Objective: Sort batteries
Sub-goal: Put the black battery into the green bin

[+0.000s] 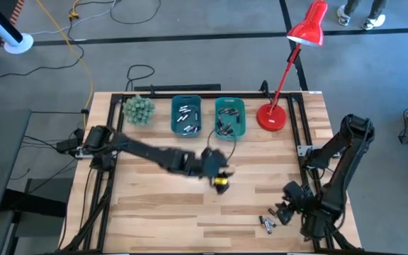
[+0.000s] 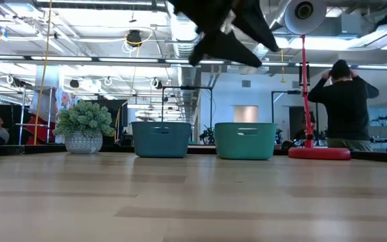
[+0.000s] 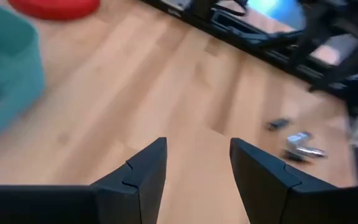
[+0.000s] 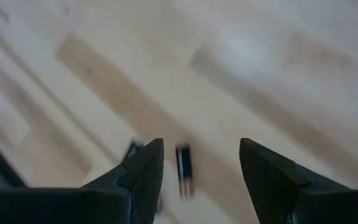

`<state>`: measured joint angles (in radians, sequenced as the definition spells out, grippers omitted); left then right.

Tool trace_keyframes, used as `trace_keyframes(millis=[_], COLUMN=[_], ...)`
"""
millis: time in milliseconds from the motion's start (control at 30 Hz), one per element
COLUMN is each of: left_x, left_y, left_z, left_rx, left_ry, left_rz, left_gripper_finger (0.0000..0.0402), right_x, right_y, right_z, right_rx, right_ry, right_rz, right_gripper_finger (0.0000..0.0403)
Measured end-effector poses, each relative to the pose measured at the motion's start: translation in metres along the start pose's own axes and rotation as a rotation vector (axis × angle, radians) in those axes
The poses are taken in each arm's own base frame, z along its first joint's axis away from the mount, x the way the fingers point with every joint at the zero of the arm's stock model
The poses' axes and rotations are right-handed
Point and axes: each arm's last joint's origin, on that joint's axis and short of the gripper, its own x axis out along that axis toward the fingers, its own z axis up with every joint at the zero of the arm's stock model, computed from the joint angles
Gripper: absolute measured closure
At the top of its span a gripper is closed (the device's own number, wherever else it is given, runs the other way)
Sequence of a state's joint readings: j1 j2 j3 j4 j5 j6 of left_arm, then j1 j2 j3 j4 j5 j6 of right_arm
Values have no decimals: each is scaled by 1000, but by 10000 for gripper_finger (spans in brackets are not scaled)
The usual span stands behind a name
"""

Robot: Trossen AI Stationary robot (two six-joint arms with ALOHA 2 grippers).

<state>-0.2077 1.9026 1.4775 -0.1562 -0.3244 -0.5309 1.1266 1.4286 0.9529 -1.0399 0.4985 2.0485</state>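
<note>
Loose batteries (image 1: 267, 224) lie on the table (image 1: 154, 212) near its front right corner, at about eight o'clock just beside the open, empty right gripper (image 1: 287, 210). The left gripper (image 1: 222, 177), open and empty, hovers mid-table, the batteries at its four o'clock.

Two teal bins (image 2: 161, 139), red lamp (image 2: 318, 152)

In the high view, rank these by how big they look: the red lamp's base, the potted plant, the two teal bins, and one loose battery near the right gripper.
1. The two teal bins, left and right: they look alike, so no order between them.
2. The potted plant.
3. The red lamp's base, close to the plant; unsure.
4. A loose battery, far the smallest.
</note>
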Motion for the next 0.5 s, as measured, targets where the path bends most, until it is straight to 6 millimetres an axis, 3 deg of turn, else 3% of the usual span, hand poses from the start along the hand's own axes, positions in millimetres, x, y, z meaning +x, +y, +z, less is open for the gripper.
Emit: trace_keyframes(millis=[200, 367, 500], left_x=[-31, -48, -53], left_y=[-42, -66, -71], left_z=[-46, -64, -68], left_rx=[-85, -159, -196], left_ry=[-63, -121, -140], left_rz=[27, 41, 48], left_gripper_finger=[231, 231, 231], right_x=[3, 7, 13], right_y=[-3, 2, 11], right_z=[-17, -14, -6], right_rx=[-15, -104, -190], right_ry=[82, 195, 216], right_rz=[72, 48, 80], right_gripper_finger=[177, 177, 177])
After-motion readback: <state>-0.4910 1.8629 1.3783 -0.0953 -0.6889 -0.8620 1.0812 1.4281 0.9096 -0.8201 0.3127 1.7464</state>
